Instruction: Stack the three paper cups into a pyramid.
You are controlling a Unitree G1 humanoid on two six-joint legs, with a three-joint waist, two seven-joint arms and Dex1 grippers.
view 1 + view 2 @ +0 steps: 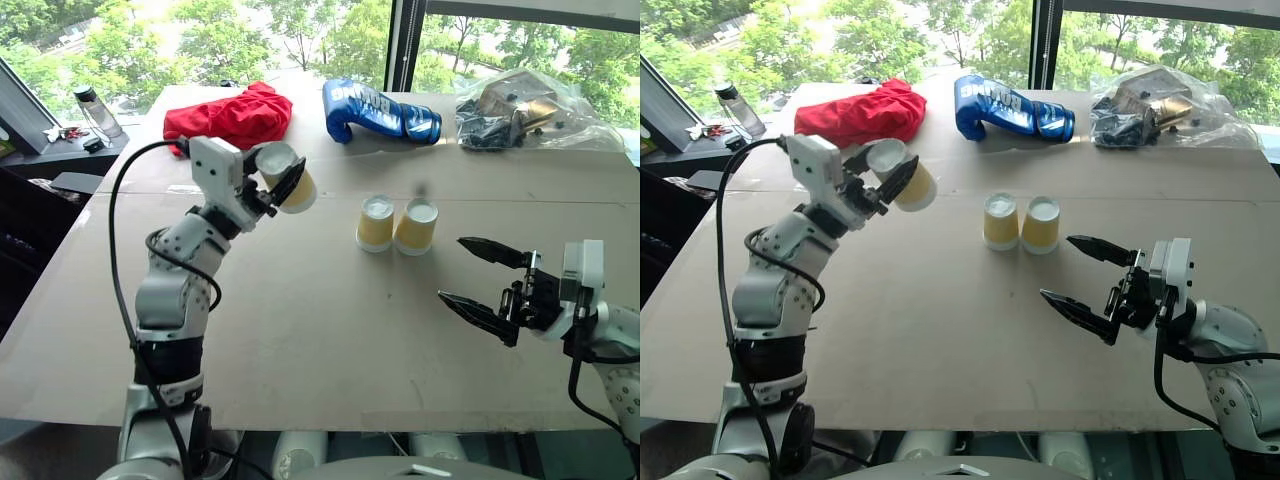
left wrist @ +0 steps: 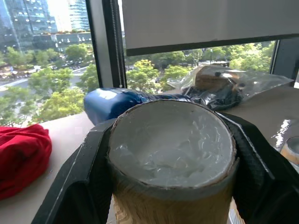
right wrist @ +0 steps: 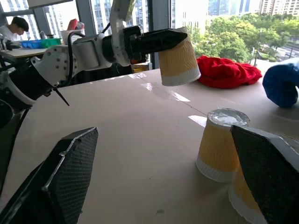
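Two paper cups (image 1: 375, 224) (image 1: 416, 227) stand upside down, side by side and touching, in the middle of the table. The third cup (image 1: 287, 180) hangs tilted in the air to their left, its white base (image 2: 173, 140) turned toward the wrist. My left gripper (image 1: 290, 186) is shut on its ribbed sides. From the right wrist view this raised cup (image 3: 178, 59) hangs beyond the nearer standing cup (image 3: 218, 145). My right gripper (image 1: 451, 268) is open and holds nothing. It hovers low over the table, right of the pair and nearer me.
At the far side of the brown table (image 1: 300, 340) lie a red cloth (image 1: 230, 113), a blue boxing glove (image 1: 378, 112) and a clear plastic bag of items (image 1: 520, 110). A bottle (image 1: 97, 110) stands on a side ledge at far left.
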